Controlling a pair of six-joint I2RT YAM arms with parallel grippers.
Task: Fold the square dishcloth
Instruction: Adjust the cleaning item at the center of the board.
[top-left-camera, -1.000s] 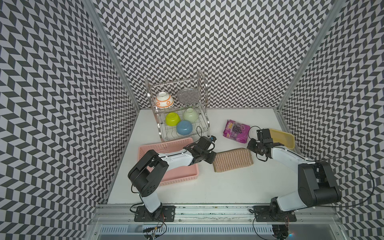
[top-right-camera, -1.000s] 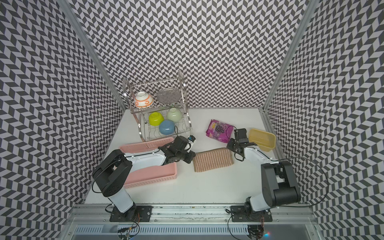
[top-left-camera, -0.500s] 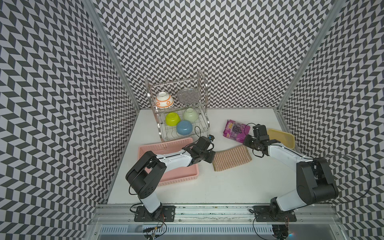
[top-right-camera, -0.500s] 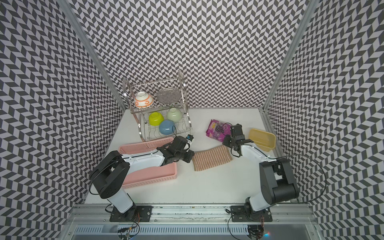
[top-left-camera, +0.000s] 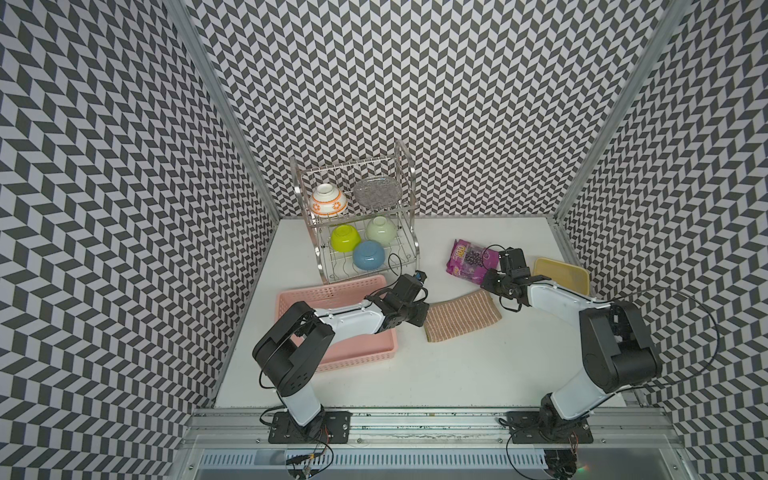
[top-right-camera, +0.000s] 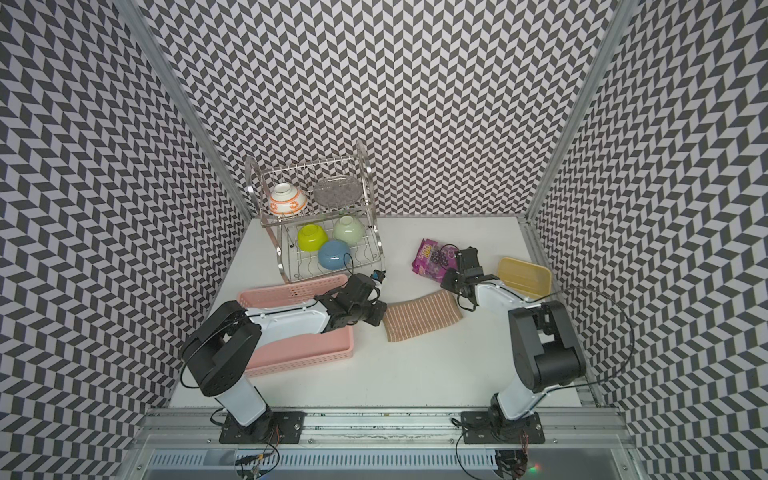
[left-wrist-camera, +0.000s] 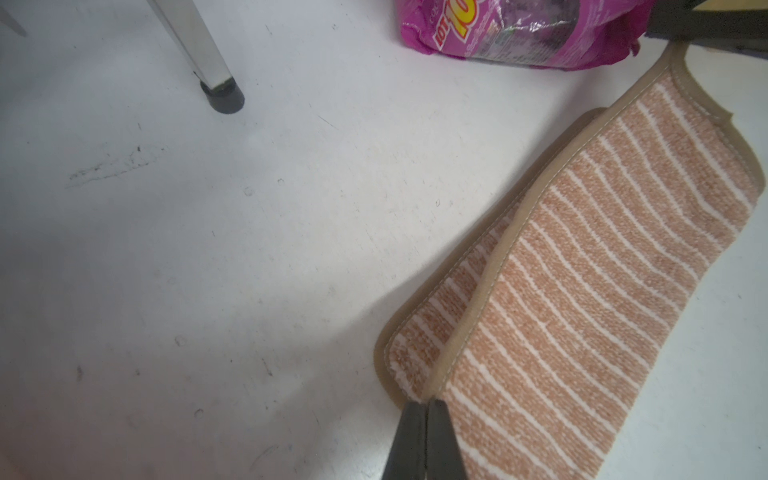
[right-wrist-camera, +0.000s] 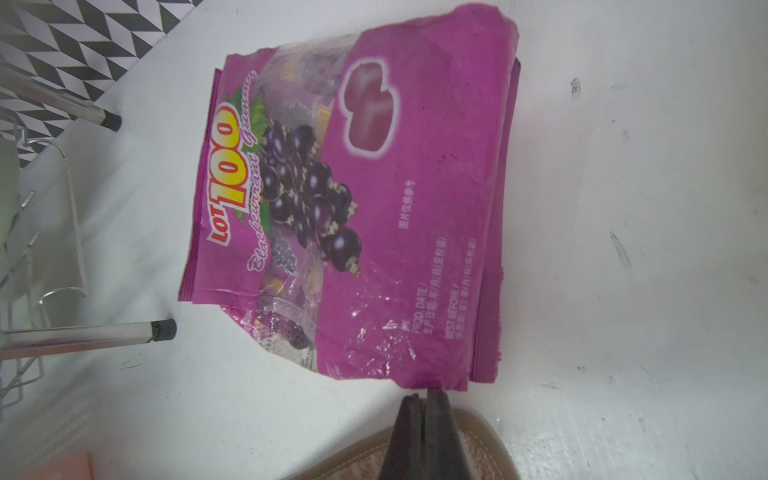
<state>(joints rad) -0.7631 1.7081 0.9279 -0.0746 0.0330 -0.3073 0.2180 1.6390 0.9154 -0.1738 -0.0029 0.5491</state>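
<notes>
A matte white tabletop (top-left-camera: 457, 374), scuffed with faint dark marks, sits inside walls of black-and-white chevron paper (top-left-camera: 124, 166). At the left lies a perforated pink plastic basket (top-left-camera: 357, 358), with a two-tier chrome wire dish rack (top-left-camera: 409, 232) behind it. The left gripper (left-wrist-camera: 426, 415) is closed, pinching the edging at the cloth's end by the basket. The square dishcloth (top-left-camera: 461, 316), tan terry with thin pale stripes and stitched beige edging, lies folded double mid-table. Just behind it is a crinkled glossy purple bag (right-wrist-camera: 415, 187) reading "LOT 100 Blackcurrant Gummy". The right gripper (right-wrist-camera: 424, 411) is closed on the cloth's other end, which peaks up to it. Farthest right is a shallow yellow tray (top-left-camera: 561, 274).
</notes>
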